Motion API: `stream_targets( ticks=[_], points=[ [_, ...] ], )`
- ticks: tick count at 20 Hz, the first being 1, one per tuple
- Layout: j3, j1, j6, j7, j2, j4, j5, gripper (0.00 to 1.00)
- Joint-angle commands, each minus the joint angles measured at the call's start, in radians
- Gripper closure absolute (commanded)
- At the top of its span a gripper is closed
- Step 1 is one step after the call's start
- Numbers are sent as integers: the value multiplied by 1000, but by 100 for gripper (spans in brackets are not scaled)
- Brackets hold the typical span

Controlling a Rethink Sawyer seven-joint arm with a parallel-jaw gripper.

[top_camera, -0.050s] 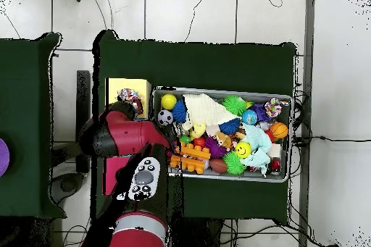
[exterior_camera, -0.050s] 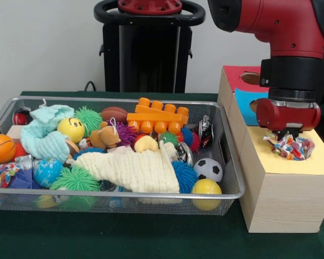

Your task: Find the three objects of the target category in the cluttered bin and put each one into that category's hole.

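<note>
A Sawyer arm's gripper (exterior_camera, -0.050s: 288,135) hangs directly over the yellow-topped section of a wooden sorting box (exterior_camera, -0.050s: 283,199), with a crumpled multicoloured cloth (exterior_camera, -0.050s: 289,147) bunched at the hole just beneath it. Whether the jaws are clamped on the fabric or have let go cannot be told from either view. The placement suggests that cloth is the target category and that yellow marks its hole (blue and red sections sit further back on the same box). Beside the box on the green desk (exterior_camera, -0.050s: 124,237), the wire-mesh bin (exterior_camera, -0.050s: 227,199) holds the rest of the clutter: a cream knitted cloth (exterior_camera, -0.050s: 135,170) draped across the middle, a pale green cloth (exterior_camera, -0.050s: 43,132) towards the far end, plus balls, spiky toys and an orange building block (exterior_camera, -0.050s: 156,118). Those two cloths look like the likely remaining targets.
</note>
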Motion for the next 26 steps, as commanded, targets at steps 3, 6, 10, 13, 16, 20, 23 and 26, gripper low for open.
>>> stream_targets(
  ticks=[3,6,10,13,16,20,23,26],
  points=[
    [113,-55,139,68,45,23,-50,100],
    [126,-65,130,69,36,28,-51,100],
    [151,-84,116,67,21,35,-59,100],
    [159,-94,126,60,19,38,-63,100],
    [158,-94,138,58,18,35,-63,100],
    [157,-96,151,52,18,35,-67,100],
    [155,-97,154,50,20,31,-68,100],
    [156,-101,158,44,23,27,-72,100]
  ],
)
